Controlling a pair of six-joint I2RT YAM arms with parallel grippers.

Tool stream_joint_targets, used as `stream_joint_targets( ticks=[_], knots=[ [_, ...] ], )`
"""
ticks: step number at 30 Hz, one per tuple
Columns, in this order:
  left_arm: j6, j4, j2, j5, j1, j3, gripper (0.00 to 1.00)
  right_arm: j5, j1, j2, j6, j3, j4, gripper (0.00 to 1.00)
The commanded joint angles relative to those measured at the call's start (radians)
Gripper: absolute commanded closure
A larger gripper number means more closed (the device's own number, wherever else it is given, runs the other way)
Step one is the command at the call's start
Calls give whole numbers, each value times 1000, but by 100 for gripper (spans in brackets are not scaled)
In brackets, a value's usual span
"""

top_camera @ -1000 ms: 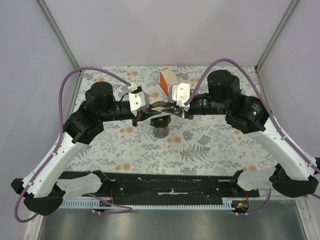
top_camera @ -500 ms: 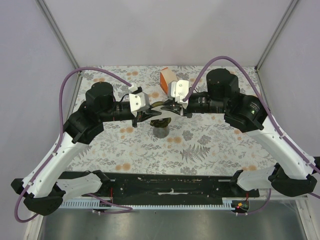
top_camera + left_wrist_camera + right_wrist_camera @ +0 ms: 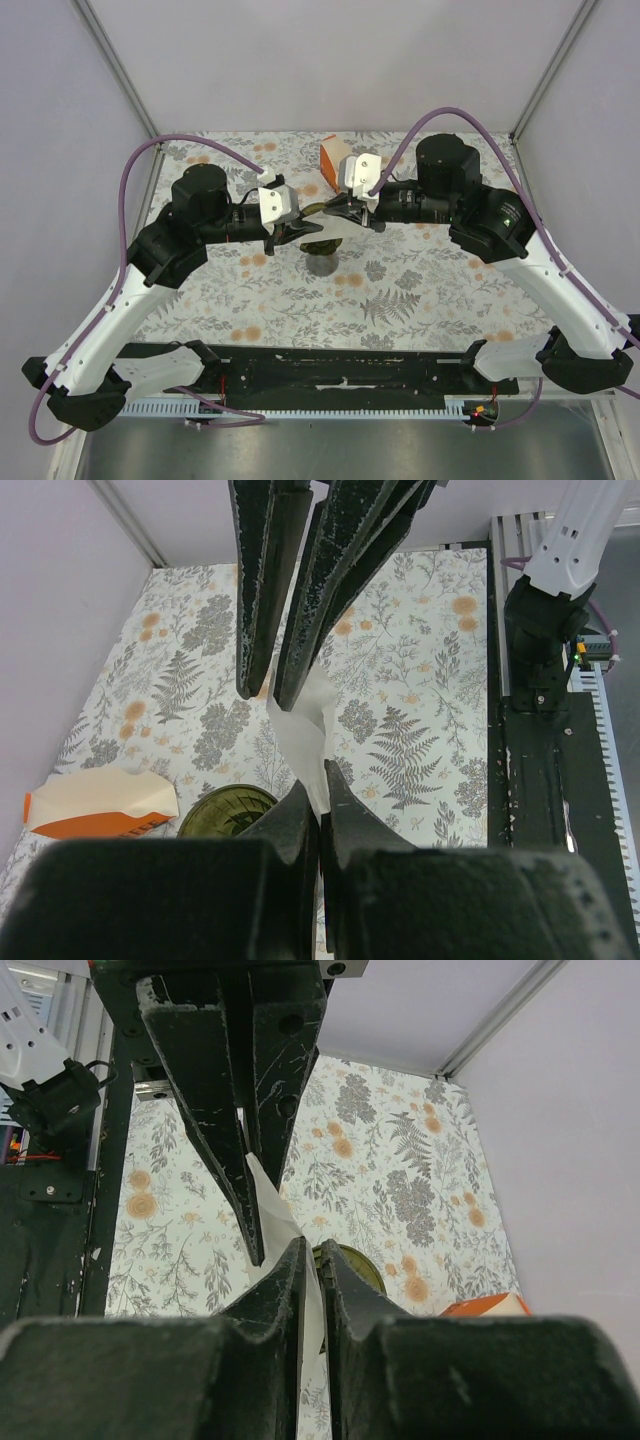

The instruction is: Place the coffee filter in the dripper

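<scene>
Overhead, the left end effector [image 3: 284, 233] and the right end effector [image 3: 343, 213] meet tip to tip above the floral-patterned desk [image 3: 410, 295], with the thin white paper coffee filter [image 3: 305, 735] stretched between them. The left end effector's jaws are pressed together on the lower corner of the coffee filter, pinching it with no gap showing in the left wrist view. From that grip the paper rises as a narrow, slightly creased strip towards the right end effector, and its upper edge runs in between that one's two dark fingers [image 3: 262, 600]. Those fingers stand only a narrow slit apart; the paper sits inside the slit, but whether the pads press on it I cannot tell.

Just below both end effectors, under the hanging paper, is the dark green-black ribbed funnel dripper [image 3: 228, 810] on its grey cup base. The coffee filter is held in the air above the dripper, not inside it. Beyond the right end effector, towards the far edge of the desk, lies the orange-and-cream wedge-shaped pack [image 3: 336, 158], apart from the dripper.
</scene>
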State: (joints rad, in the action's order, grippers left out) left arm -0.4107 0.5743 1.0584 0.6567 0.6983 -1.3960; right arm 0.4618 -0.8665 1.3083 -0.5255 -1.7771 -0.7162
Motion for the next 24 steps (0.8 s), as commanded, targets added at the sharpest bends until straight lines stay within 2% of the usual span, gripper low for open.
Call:
stream_joint_targets(
  ticks=[1, 3, 11, 21, 24],
  knots=[
    [-36, -13, -8, 26, 6, -15, 98, 35, 7, -6, 9, -33, 15, 83],
    [-37, -13, -8, 26, 6, -15, 98, 54, 7, 2, 1, -33, 1, 81],
    [-57, -5, -6, 30, 7, -17, 98, 55, 7, 26, -4, -56, -12, 82],
    [-80, 7, -5, 17, 13, -20, 98, 101, 7, 54, -36, -82, -81, 86],
    [-82, 9, -6, 14, 12, -20, 98, 109, 6, 52, -51, -81, -100, 90]
  ],
)
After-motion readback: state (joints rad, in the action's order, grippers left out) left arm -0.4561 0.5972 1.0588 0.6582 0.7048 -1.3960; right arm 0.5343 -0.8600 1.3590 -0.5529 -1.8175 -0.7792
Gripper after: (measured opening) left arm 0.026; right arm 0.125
